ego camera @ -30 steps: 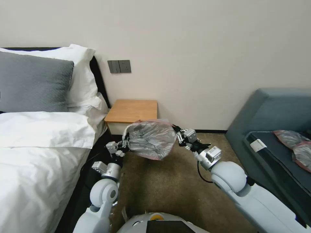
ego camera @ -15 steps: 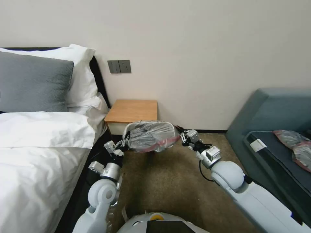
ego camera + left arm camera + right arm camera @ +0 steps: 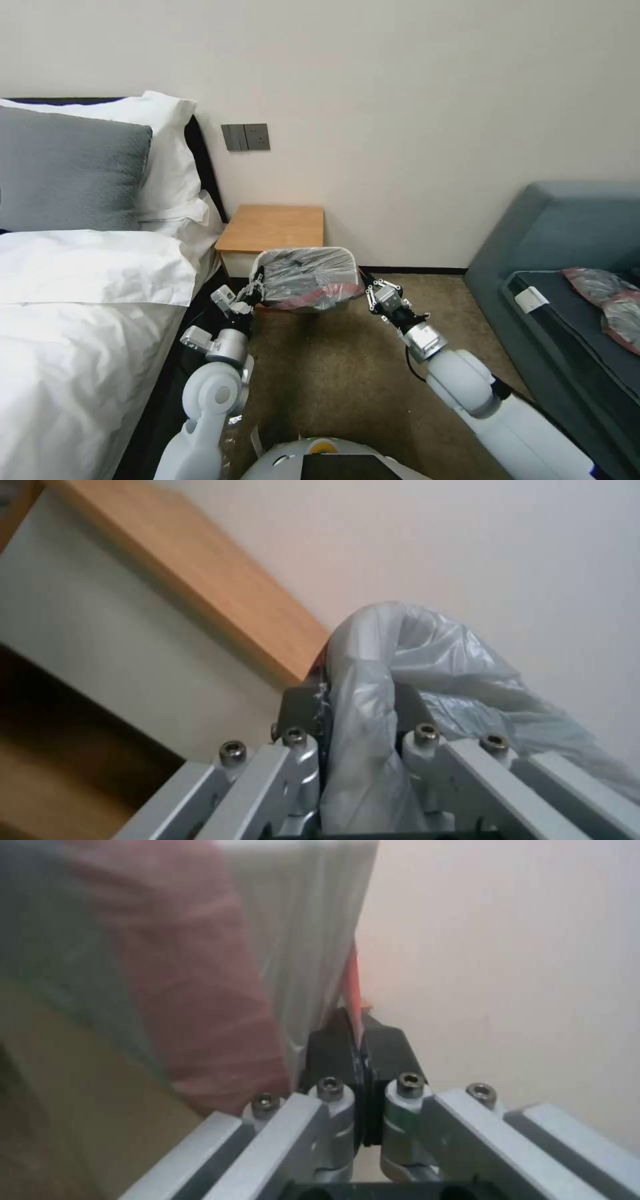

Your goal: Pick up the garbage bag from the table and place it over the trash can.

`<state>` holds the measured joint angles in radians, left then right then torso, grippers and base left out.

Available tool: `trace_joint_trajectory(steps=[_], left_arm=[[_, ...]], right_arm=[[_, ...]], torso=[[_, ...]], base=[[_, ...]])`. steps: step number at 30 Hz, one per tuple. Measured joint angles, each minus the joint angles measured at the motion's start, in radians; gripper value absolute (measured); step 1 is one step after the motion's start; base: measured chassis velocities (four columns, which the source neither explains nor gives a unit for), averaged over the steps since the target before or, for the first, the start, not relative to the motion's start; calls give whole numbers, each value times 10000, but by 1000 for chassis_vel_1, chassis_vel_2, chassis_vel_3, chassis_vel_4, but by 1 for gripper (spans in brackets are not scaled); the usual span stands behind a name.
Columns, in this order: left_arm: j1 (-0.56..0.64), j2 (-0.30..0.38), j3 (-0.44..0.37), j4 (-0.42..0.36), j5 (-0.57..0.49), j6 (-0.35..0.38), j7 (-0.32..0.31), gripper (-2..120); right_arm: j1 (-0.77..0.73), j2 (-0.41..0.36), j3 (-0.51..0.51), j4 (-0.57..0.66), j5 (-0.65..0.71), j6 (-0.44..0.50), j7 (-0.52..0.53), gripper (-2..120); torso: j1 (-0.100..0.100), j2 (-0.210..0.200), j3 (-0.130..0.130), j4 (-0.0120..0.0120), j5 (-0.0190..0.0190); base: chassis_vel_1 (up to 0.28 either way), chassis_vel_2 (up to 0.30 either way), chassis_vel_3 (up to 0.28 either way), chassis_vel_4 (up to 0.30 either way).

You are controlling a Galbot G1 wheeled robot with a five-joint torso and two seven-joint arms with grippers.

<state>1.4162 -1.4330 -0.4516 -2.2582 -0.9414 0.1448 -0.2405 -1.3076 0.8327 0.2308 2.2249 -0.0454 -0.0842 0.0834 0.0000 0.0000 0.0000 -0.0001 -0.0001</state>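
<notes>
Head view: both my tools, left tool (image 3: 257, 291) & right tool (image 3: 369, 298), pinch garbage bag (image 3: 307, 277) rim over trash can (image 3: 350, 301); film's light, floppy, slippery, best gripped by rim band.

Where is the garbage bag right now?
In the head view the garbage bag is stretched over the trash can in the air before the table, held between the left pincer and right pincer.
</notes>
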Motion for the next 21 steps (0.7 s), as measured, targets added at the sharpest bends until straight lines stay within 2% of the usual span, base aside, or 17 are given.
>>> trace_joint_trajectory(steps=[3, 4, 7, 13, 17, 21], left_arm=[[-148, -195, 0, -92, -187, 235, -516, 9], [-148, -195, 0, -92, -187, 235, -516, 9], [-229, -387, -11, -300, -474, 520, -855, 9], [-181, -406, -21, -543, -801, 816, -992, 9], [8, -401, -12, -944, -1422, 1292, -1103, 9], [127, -440, -4, -1031, -1753, 1417, -1160, 9]], right_arm=[[-67, 167, 28, -258, -1918, 417, 151, 0], [-67, 167, 28, -258, -1918, 417, 151, 0], [-48, 289, 52, -556, -3310, 800, 251, 0], [-30, 377, -25, -860, -3885, 902, 255, 0], [135, 492, -40, -1257, -4136, 897, 244, 0], [213, 638, -39, -1505, -4255, 930, 243, 0]], torso=[[0, 0, 1, 1, 0], [0, 0, 1, 1, 0], [0, 0, 0, 1, 1], [0, 0, 1, 2, 1], [0, 0, 1, 2, 2], [0, 0, 0, 2, 1]], base=[[0, 0, 0, 0], [0, 0, 0, 0], [0, 0, 0, 0], [0, 0, 0, 0], [0, 0, 0, 0], [0, 0, 0, 0]])
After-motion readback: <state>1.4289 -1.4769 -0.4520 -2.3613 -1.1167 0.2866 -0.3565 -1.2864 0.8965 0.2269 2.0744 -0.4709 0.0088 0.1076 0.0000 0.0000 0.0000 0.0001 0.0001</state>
